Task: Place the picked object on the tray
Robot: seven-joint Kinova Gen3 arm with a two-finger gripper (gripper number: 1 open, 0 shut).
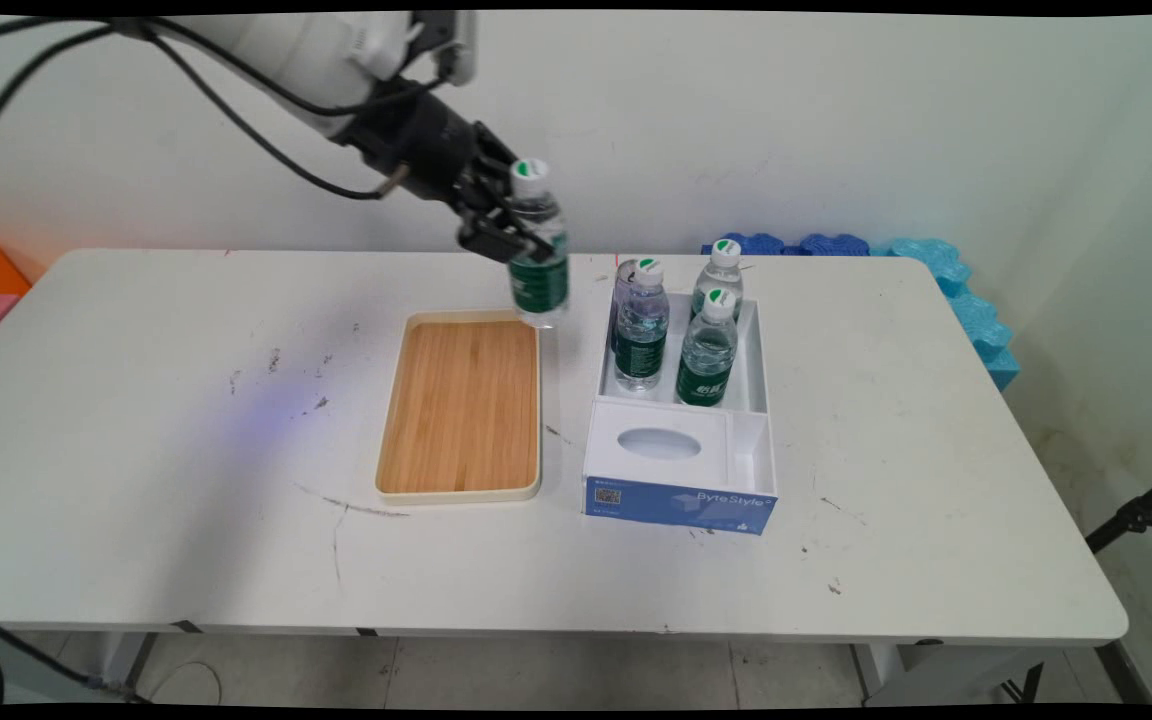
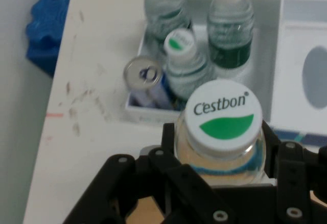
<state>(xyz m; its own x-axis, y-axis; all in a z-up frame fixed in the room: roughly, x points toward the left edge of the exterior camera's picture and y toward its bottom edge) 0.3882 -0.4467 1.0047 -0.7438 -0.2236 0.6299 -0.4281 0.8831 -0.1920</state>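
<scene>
White table (image 1: pixel 186 520), scuffed and marked, spanning most of the main view, with a pale wall behind. Blue foam pieces (image 1: pixel 966 300) stacked off the far right corner, against the wall.

Wooden tray (image 1: pixel 461 410) with a cream rim, flat near the table's middle. Just right of it, apart from it, a white box (image 1: pixel 751 420) with a blue front panel lettered "Byte Style": near compartment covered by a white insert with an oval opening, far compartment holding three upright water bottles (image 1: pixel 708 350) with white and green caps. Slim can (image 2: pixel 144 76) standing in the same far compartment, at its far left corner, top with pull tab seen clearly from the hand view; possibly purple, though half hidden behind a bottle in the main view.

Black gripper (image 1: pixel 506 232) raised above the table, reaching in from upper left, fingers clamped on the sides of a fourth water bottle (image 1: pixel 539 262). Held bottle upright, clear of the surface, hanging over the tray's far right corner, between tray and box. Green label round its middle; white cap (image 2: pixel 224 117) lettered "C'estbon" with a green leaf mark, filling the lower centre of the hand view.
</scene>
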